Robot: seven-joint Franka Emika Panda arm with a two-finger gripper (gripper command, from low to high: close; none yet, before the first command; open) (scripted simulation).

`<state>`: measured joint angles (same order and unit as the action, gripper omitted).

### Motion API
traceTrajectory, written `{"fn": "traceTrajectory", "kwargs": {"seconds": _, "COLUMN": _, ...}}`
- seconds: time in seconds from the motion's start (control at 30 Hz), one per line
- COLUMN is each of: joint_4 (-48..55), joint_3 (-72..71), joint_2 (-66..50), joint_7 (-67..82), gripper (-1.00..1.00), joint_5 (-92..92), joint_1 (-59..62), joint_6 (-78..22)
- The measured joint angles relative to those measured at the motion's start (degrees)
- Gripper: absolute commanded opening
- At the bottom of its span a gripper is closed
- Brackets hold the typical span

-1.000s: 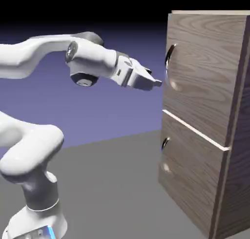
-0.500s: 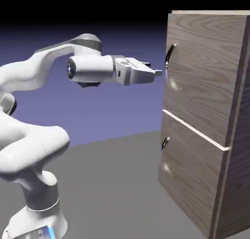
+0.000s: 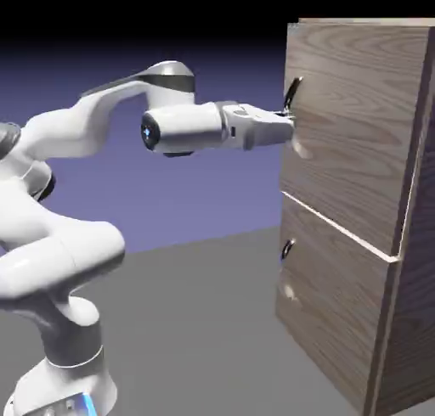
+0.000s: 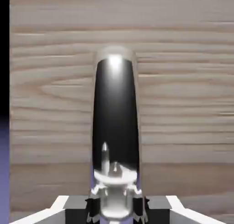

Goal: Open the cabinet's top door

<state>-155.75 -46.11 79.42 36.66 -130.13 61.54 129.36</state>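
Note:
The cabinet (image 3: 418,236) of grey-brown wood grain stands at the right of the exterior view. Its top door (image 3: 357,126) carries a long curved dark metal handle (image 3: 293,90) near the left edge. My gripper (image 3: 289,121) reaches level from the left and is shut on the handle's lower part. In the hand view the handle (image 4: 114,118) rises large and glossy from between my fingertips (image 4: 93,207), which press close on both sides, with the door's wood (image 4: 183,81) filling the picture behind it. The door's left edge stands very slightly out from the cabinet.
Below a pale seam (image 3: 340,227) sits the lower panel (image 3: 331,321) with its small dark handle (image 3: 287,250). The grey table (image 3: 195,321) runs from the arm's base (image 3: 68,380) to the cabinet's foot.
The hand rose, levelled out and moved right from open air to the handle, and now holds it. The top door's left edge has shifted a little to the left.

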Motion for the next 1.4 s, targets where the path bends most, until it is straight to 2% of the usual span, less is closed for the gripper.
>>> {"fn": "traceTrajectory", "kwargs": {"seconds": 0.3, "joint_4": -8.4, "joint_3": 18.7, "joint_2": -1.7, "joint_7": 6.4, "gripper": -1.0, "joint_5": 14.1, "joint_1": -3.8, "joint_6": -19.4}}
{"fn": "traceTrajectory", "kwargs": {"seconds": 0.63, "joint_4": -7.6, "joint_3": 39.5, "joint_2": -12.2, "joint_7": 14.7, "gripper": -1.0, "joint_5": 34.1, "joint_1": -1.9, "joint_6": -40.3}}
{"fn": "traceTrajectory", "kwargs": {"seconds": 1.0, "joint_4": 5.5, "joint_3": 57.1, "joint_2": -34.8, "joint_7": 25.8, "gripper": -1.0, "joint_5": 55.0, "joint_1": -3.4, "joint_6": -61.9}}
{"fn": "traceTrajectory", "kwargs": {"seconds": 1.4, "joint_4": 27.3, "joint_3": 67.9, "joint_2": -59.8, "joint_7": 36.5, "gripper": -1.0, "joint_5": 68.1, "joint_1": -9.0, "joint_6": -83.2}}
